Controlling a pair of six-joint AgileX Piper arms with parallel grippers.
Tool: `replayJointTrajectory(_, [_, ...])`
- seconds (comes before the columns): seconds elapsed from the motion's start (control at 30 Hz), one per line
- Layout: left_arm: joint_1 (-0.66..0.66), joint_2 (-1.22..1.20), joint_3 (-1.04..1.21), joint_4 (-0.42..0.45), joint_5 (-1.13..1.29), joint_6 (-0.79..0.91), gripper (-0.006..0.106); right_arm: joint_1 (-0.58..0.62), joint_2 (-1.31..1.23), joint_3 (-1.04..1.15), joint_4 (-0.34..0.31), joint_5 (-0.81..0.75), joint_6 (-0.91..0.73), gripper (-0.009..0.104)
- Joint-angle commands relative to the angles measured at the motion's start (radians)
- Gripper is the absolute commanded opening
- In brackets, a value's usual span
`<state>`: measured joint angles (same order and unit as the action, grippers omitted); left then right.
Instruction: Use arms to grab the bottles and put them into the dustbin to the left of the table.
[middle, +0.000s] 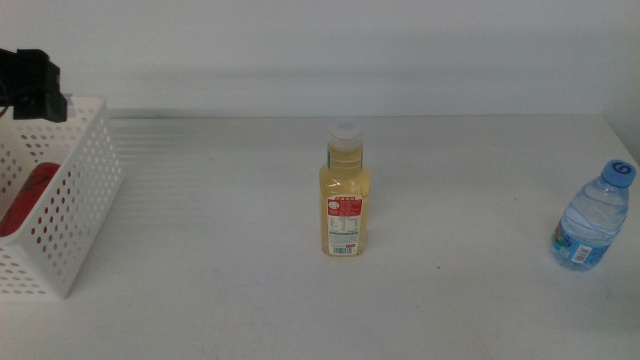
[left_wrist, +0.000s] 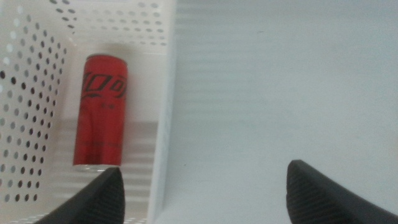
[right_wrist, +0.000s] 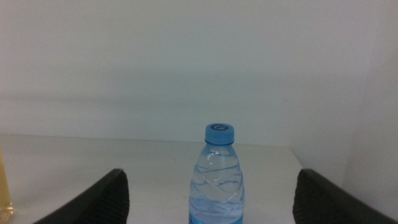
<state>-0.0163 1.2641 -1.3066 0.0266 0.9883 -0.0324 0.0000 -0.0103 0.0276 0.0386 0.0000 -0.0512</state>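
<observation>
The red soda can (left_wrist: 99, 112) lies on its side inside the white dustbin (left_wrist: 165, 124). My left gripper (left_wrist: 205, 193) hovers open above the dustbin's rim and holds nothing. A black part of the left arm (middle: 30, 85) shows over the dustbin (middle: 75, 215) at the table's left, and the can (middle: 25, 200) shows through its holes. The yellow juice bottle (middle: 346, 195) stands upright mid-table. The clear water bottle (middle: 593, 218) stands at the far right. My right gripper (right_wrist: 211, 177) is open and faces that water bottle (right_wrist: 217, 186) from a short way off.
The white table (middle: 200, 290) spreads wide between the dustbin, the juice bottle and the water bottle. A plain white wall runs behind it. A sliver of the juice bottle (right_wrist: 3, 186) shows at the edge of the right wrist view.
</observation>
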Motion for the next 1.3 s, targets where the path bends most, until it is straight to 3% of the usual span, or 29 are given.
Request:
replayJointTrajectory(0.0, [-0.023,-0.05,-0.014,-0.004,-0.051,-0.017,0.081,-0.005,-0.027,-0.007,-0.007,-0.077,-0.009,0.076])
replayJointTrajectory(0.2, [-0.134,-0.094,0.031,0.032,-0.145,-0.049,0.081,-0.005,-0.027,-0.007,-0.007,-0.077,-0.009,0.076])
replayJointTrajectory(0.5, [-0.27,-0.243,0.356,0.045,-0.637,-0.153,0.081,-0.005,-0.027,-0.007,-0.007,-0.077,-0.009,0.076])
replayJointTrajectory(0.83, [-0.395,-0.27,0.662,-0.052,-1.034,-0.152,0.081,-0.005,-0.027,-0.007,-0.007,-0.077,-0.008,0.076])
replayJointTrajectory(1.27, [-0.481,-0.27,0.881,-0.052,-1.187,-0.152,0.081,-0.005,-0.027,-0.007,-0.007,-0.077,-0.009,0.076])
